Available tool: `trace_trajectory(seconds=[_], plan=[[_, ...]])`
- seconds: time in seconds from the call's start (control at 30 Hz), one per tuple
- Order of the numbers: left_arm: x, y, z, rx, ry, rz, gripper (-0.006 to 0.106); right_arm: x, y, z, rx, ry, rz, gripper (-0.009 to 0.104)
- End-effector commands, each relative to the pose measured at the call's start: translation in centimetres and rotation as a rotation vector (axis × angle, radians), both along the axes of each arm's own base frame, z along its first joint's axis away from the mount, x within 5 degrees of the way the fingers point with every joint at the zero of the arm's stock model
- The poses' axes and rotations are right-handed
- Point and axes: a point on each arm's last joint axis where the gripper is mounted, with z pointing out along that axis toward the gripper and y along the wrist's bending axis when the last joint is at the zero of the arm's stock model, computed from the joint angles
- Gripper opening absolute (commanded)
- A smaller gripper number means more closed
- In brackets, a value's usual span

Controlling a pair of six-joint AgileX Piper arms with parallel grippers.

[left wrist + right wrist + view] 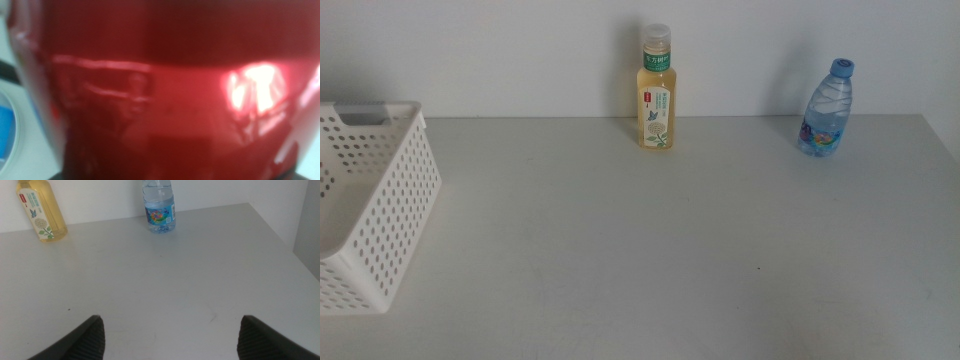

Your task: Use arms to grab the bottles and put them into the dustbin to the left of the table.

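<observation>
- The table is wide and pale grey, with a white wall behind it.
- The yellow tea bottle stands upright at the back edge of the table, about in the middle. It has a green label and a clear cap.
- The clear water bottle stands upright near the back right corner. It has a blue cap and is well apart from the tea bottle.
- The white dustbin sits at the left edge of the table. Its walls are full of small holes. Nothing shows inside the part we can see.
- The wide space between the bottles and the dustbin is bare table.
- The right gripper hangs over the front part of the table with its two dark jaws spread wide and nothing between them. Both bottles stand far ahead of it.
- The left wrist view is filled by a shiny red can, very close and blurry. The left gripper's jaws hold it.
- Neither arm shows in the middle view.
</observation>
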Motion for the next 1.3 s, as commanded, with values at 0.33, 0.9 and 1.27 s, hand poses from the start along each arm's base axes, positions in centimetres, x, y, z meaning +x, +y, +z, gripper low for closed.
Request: trace_trajectory(seconds=[0.33,0.9,1.27], plan=[[4.1,2.8,-5.0,-0.073,0.101,0.030,-0.001,0.0,-0.1,1.1,-0.023,-0.100,-0.014,0.068],[6.0,3.2,-11.6,-0.149,0.310,0.013,-0.001,0.0,-0.1,1.1,-0.023,-0.100,-0.014,0.068],[6.5,3.1,-13.2,-0.168,0.349,0.018,0.002,0.0,-0.1,1.1,-0.023,-0.100,-0.014,0.068]])
